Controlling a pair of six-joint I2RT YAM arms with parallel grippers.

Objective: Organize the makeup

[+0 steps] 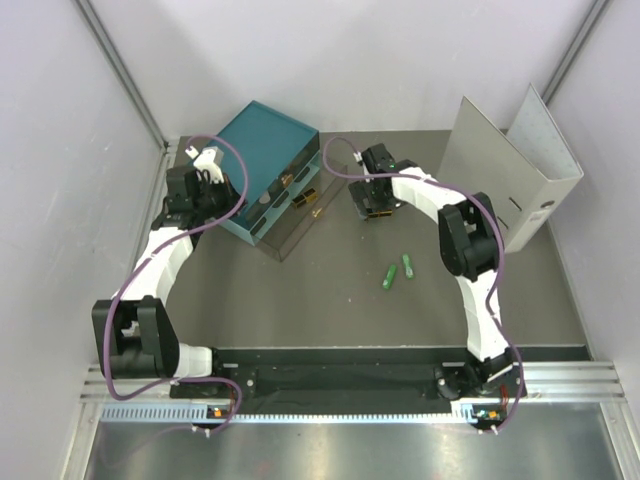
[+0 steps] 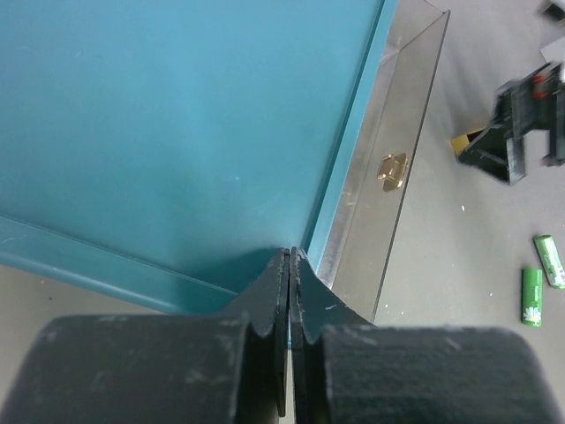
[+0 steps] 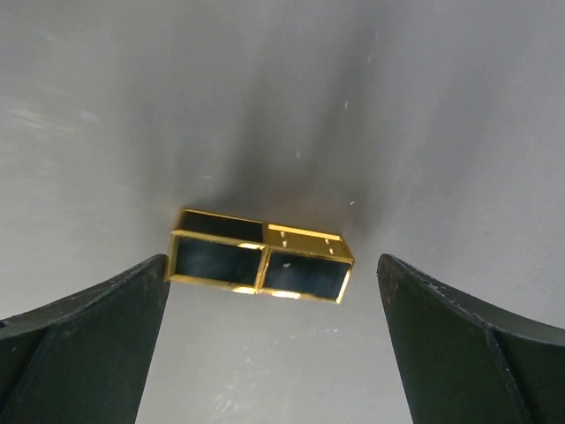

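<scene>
Meanwhile right pincer spread wide over black-and-gold case, left pincer closed empty beside teal drawer box

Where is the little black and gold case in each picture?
Top view: mostly hidden beneath the right gripper, right of the teal drawer box.
Left wrist view: only a gold corner of the black and gold case peeks out at upper right, under that gripper.
Right wrist view: dead centre, between open fingers.
Shared landmark: the grey tabletop the case lies on.
</scene>
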